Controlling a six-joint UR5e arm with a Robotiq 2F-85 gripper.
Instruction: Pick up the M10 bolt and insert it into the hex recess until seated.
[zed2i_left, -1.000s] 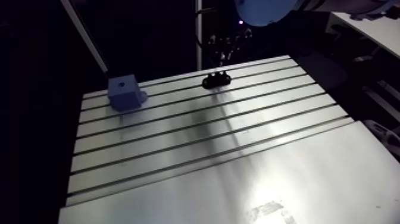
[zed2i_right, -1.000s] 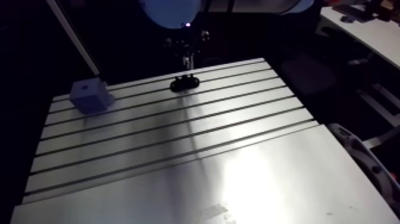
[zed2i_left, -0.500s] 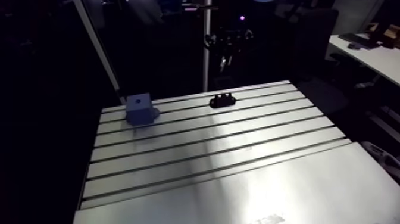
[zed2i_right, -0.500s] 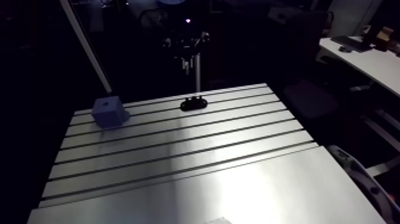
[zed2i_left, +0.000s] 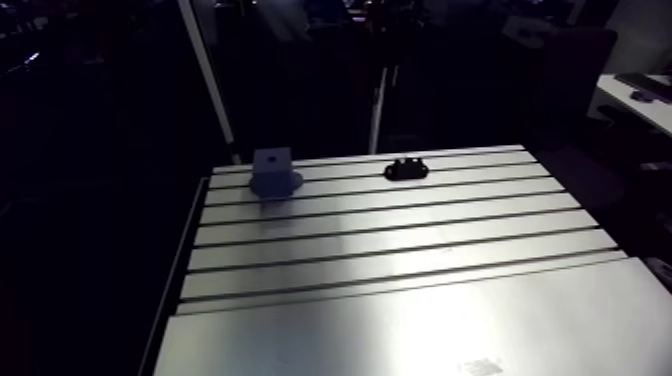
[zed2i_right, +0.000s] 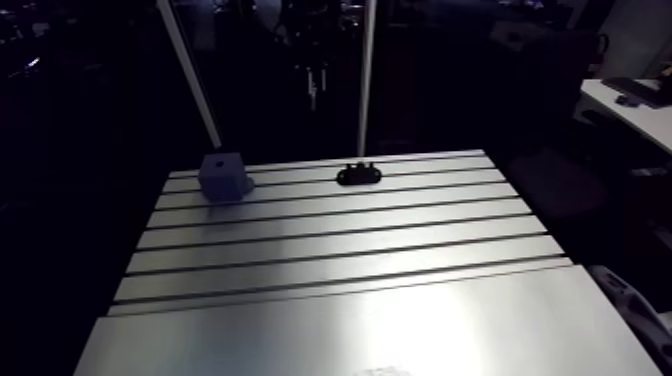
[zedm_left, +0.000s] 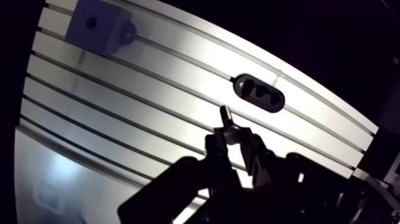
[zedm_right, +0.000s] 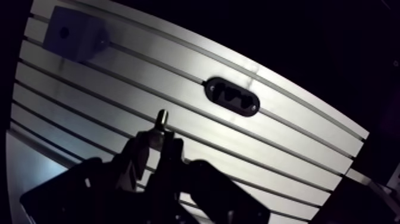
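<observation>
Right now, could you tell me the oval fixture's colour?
The oval fixture is black, clearest in the wrist view.

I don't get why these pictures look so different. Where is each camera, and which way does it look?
Arm view: on the upper arm, looking down across the table at block and holder; the wrist shows dimly.
Wrist view: on the wrist, looking down past the fingers, which grip the bolt, above the table.
Shared: table, block and holder.

A robotics lab or workshop bench: a slotted aluminium table (zed2i_left: 400, 300) bearing a grey block (zed2i_left: 272, 172) with a hole at eleven o'clock and a black two-pocket holder (zed2i_left: 406, 169) at twelve.
</observation>
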